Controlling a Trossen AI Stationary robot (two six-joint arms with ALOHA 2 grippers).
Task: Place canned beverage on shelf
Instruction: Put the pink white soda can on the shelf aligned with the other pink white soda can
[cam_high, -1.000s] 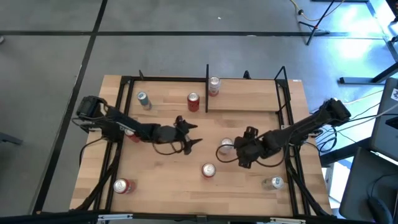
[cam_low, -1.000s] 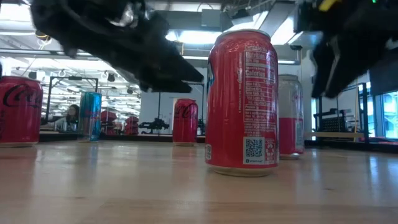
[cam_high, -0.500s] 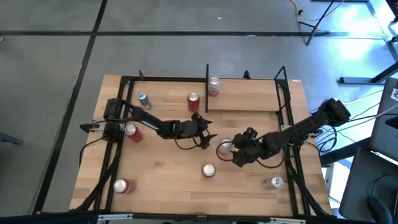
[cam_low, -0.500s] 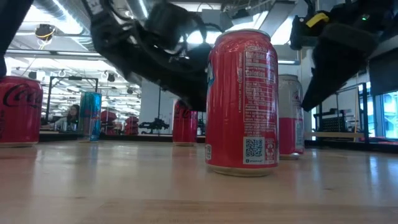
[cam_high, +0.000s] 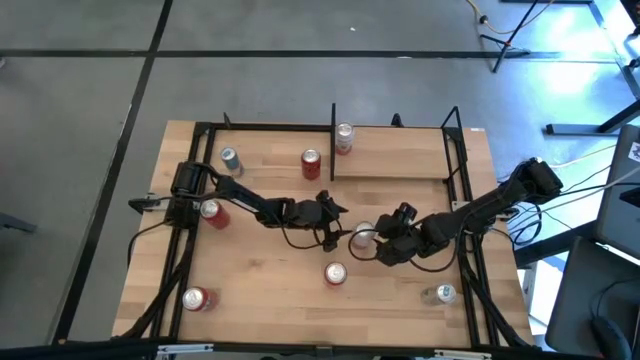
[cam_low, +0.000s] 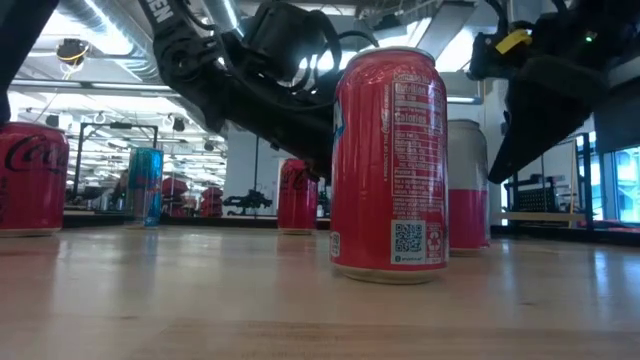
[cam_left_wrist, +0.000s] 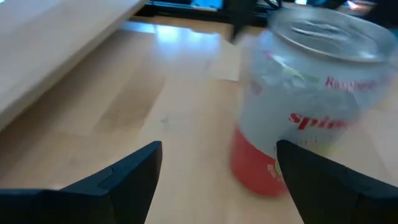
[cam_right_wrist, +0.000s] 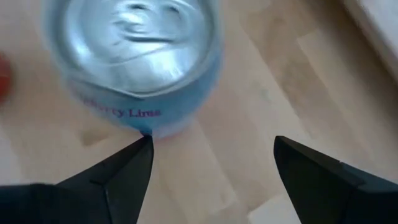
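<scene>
- The left hand (cam_high: 338, 224) is stretched out from the left side toward the middle of the wooden surface (cam_high: 260, 275), its fingers (cam_left_wrist: 121, 180) spread wide with nothing between them.
- Just in front of that hand stands a silver can with a red base (cam_high: 364, 235), upright on the surface near its centre; in the left wrist view the same can (cam_left_wrist: 298, 99) fills the space just beyond the fingertips and is not touched.
- The right hand (cam_high: 385, 245) comes in from the right edge and sits on the can's other side, fingers (cam_right_wrist: 314, 177) parted and holding nothing; the right wrist view looks down on the can's silver lid (cam_right_wrist: 134, 37).
- In the low view both arms hang over the surface, and the silver can (cam_low: 467, 185) stands partly behind a large red can (cam_low: 390, 165).
- That red can (cam_high: 334, 273) stands alone, toward the near edge from the silver one.
- The shelf (cam_high: 400, 150) runs along the far edge on the right half, bounded by a black divider plate (cam_high: 333, 140); one can with a red band (cam_high: 345, 138) stands on its floor just beside the divider.
- Left of the divider, near the far edge, stand a red can (cam_high: 311, 163) and a blue-silver can (cam_high: 231, 160).
- Another red can (cam_high: 211, 211) stands by the left edge, close under the left arm.
- A red can (cam_high: 198, 298) stands near the front left corner, and a pale can (cam_high: 443, 293) near the front right corner.
</scene>
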